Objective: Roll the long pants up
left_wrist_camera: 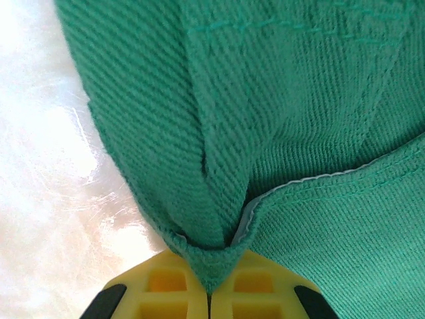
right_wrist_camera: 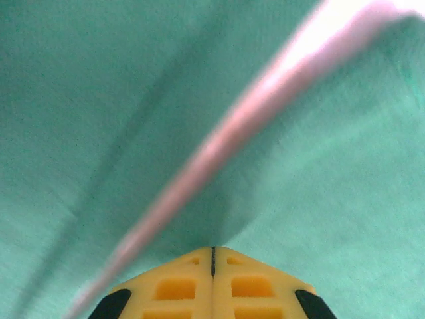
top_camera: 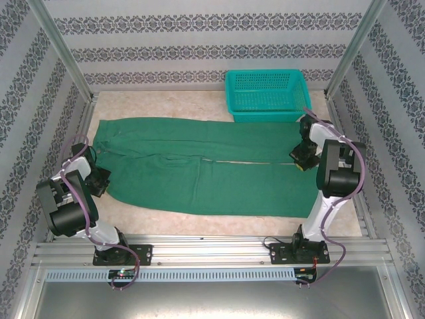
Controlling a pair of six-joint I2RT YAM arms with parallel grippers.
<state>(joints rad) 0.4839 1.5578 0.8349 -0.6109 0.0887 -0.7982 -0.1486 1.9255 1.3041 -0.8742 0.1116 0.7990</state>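
Fingers (left_wrist_camera: 166, 286) of the left gripper (left_wrist_camera: 210, 291) are being clenched on a fold of the long pants (top_camera: 199, 176), lying flat across the table (top_camera: 166, 106), while the right gripper (right_wrist_camera: 212, 254) is being pressed shut against their opposite end.

Teal mesh basket (top_camera: 265, 114) sits at the table's (top_camera: 166, 106) far edge.

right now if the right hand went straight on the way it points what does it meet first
The long pants: green cloth lies directly ahead of the shut right hand, apparently touching its tips, though blur hides exact depth.
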